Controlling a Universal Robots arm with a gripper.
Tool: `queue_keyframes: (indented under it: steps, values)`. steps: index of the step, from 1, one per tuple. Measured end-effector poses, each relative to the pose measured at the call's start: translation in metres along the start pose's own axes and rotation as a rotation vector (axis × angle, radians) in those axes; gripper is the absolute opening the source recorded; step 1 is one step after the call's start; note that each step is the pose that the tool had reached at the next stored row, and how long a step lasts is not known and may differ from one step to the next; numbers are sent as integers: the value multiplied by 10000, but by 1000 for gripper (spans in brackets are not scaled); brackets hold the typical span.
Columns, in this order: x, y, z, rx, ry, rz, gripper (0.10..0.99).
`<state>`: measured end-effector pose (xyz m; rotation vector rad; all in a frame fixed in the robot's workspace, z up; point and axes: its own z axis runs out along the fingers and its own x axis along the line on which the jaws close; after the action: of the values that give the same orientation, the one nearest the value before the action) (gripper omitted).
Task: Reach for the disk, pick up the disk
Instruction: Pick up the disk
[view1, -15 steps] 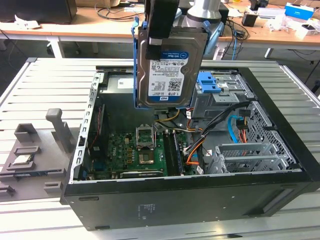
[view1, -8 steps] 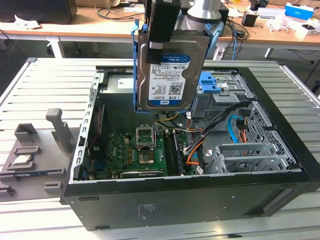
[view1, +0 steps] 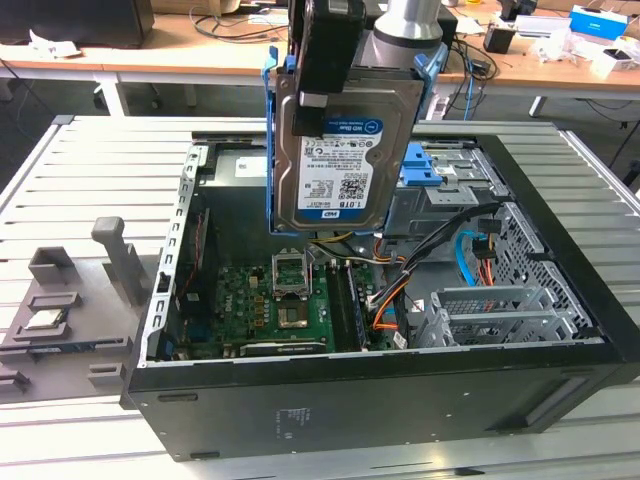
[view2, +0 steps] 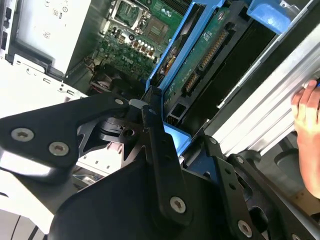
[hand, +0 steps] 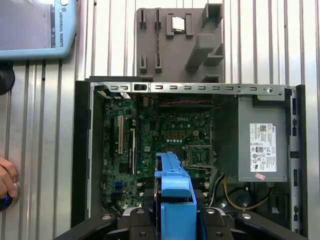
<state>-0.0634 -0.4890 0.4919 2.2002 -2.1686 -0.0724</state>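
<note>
End effector (view1: 335, 70) seemingly tight on the disk (view1: 345, 160), upright above the open computer case (view1: 380, 390).

1. Exterior view: bright, even light. The disk (view1: 340, 150) is cleanly lit, and the computer case (view1: 400, 400) interior sits in soft shadow.
2. Second wrist view: the power supply box (view2: 50, 25) washes out white, and glare streaks the table rail (view2: 265, 110).
3. First wrist view: flat light, faint shadows.

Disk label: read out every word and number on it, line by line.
Only "WD Blue" and "1.0TB" can be quoted with certainty.
Blue-and-white label on the disk, shut in the gripper above the computer case: lines of print and code patches, mostly too small to read.
</note>
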Motion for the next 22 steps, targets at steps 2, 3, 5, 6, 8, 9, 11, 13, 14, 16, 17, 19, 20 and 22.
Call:
queue_keyframes:
  steps: [2,3,5,6,8,9,11,13,14,16,17,19,20,22]
  values:
    - [41,1,0,0,0,0,369]
    - [53,1,0,0,0,0,369]
    - [80,1,0,0,0,0,369]
    - [96,1,0,0,0,0,369]
    - [119,2,0,-1,0,0,369]
    - [133,2,1,0,1,0,369]
    - [160,2,0,0,1,0,369]
    - [213,3,1,-1,1,0,369]
    - [231,3,1,0,0,0,369]
    - [258,4,1,-1,0,0,369]
    - [274,4,1,0,0,0,369]
    - [307,5,1,-1,0,0,369]
    - [327,5,1,0,1,0,369]
    - [358,5,2,0,0,0,369]
